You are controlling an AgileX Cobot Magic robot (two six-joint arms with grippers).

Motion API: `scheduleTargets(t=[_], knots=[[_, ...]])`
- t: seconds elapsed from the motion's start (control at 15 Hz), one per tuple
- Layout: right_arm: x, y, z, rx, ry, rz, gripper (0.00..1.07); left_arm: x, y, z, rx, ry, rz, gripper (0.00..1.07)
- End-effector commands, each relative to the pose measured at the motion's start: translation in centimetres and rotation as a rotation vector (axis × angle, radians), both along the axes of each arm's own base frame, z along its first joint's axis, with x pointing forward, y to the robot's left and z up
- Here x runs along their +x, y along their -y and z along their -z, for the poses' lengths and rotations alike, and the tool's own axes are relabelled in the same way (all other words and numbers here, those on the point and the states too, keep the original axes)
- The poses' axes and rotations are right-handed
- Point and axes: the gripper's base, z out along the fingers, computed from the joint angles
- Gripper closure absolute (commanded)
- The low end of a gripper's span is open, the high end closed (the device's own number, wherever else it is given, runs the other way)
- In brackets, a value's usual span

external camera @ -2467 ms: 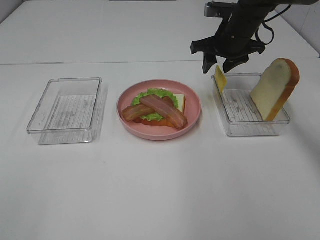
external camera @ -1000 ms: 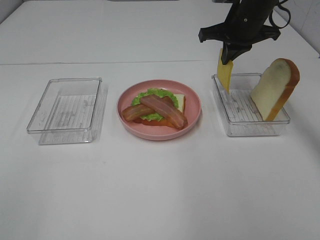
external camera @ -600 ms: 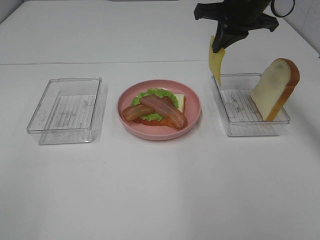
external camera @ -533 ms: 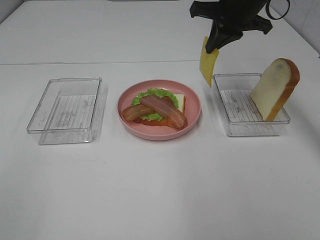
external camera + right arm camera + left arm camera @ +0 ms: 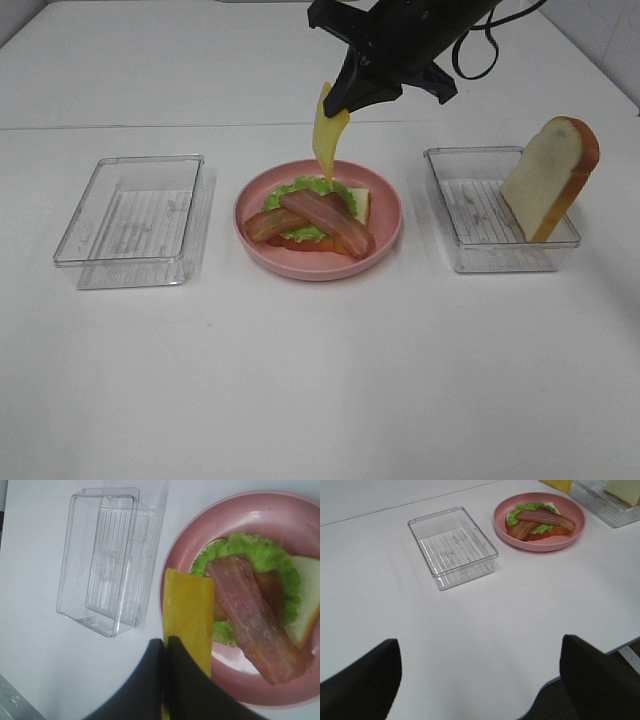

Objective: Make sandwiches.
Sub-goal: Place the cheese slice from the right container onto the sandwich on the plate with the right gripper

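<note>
A round pink plate (image 5: 385, 225) sits mid-table toward the far edge, carrying a bread slice (image 5: 357, 203), green lettuce (image 5: 312, 188) and two crossed bacon strips (image 5: 315, 221). An empty clear tray (image 5: 132, 220) lies toward the left edge; a second clear tray (image 5: 497, 235) toward the right edge holds another bread slice (image 5: 551, 177) leaning upright against its wall. The right gripper (image 5: 352, 95) pinches the top of a yellow cheese slice (image 5: 327, 133), which hangs above the plate's far rim, clear of the bacon. The left gripper (image 5: 480, 680) hovers near the table's front edge, fingers spread wide and holding nothing.
</note>
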Motion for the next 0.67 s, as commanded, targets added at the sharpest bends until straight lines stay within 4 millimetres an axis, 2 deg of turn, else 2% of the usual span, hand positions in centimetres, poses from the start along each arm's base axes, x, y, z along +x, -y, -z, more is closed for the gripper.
scheduleTargets(t=[0.07,0.33,0.6,0.67], knots=[[0.1,-1.4,1.0,0.032,0.021,0.007,1.07,-0.1,0.0,0.0,-0.004,0.015,0.002,0.25],[1.0,-2.9,4.0,0.089,0.006,0.034,1.07,-0.1,0.0,0.0,-0.004,0.015,0.002,0.25],[2.3,-3.1,7.6,0.087,-0.007,0.094,1.07,-0.1,0.0,0.0,-0.004,0.015,0.002,0.25],[2.4,-3.1,7.9,0.083,-0.008,0.098,1.07,-0.1,0.0,0.0,-0.004,0.015,0.002,0.25]])
